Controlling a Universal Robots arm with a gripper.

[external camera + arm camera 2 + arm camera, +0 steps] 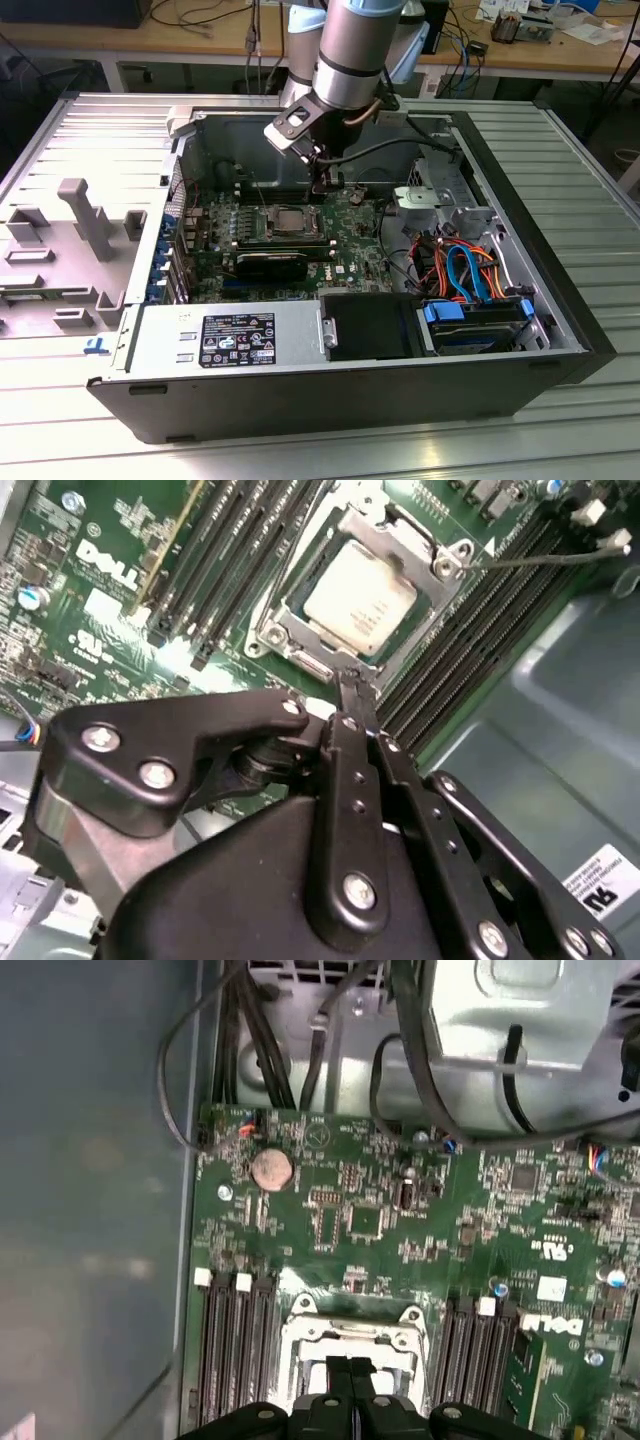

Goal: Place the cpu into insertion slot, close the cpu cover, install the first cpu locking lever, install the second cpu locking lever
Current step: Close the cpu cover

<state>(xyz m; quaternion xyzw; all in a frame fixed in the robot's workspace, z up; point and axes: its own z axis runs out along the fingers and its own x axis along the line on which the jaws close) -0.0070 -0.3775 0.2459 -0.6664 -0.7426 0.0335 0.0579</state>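
The cpu point(360, 595), a dull silver square, lies in the insertion slot point(272, 636) on the green board, also seen as cpu point(287, 221) in the exterior view. The silvery cpu cover point(412, 538) lies flat around it as a frame. A thin metal rod point(545, 557) sticks out from one corner of the slot. My gripper point(350, 678) is shut with nothing in it, its tips just above the slot's edge. In the first wrist view the gripper point(350, 1368) hangs over the cover point(350, 1332). In the exterior view the gripper point(327, 185) is just behind the slot.
Long black memory slots point(240, 560) flank the socket on both sides. A black heatsink point(272, 262) lies in front of the socket, a power supply point(230, 335) nearer still. Blue and orange cables point(465, 272) fill the case's right. Black cables point(250, 1040) run along the board's right side.
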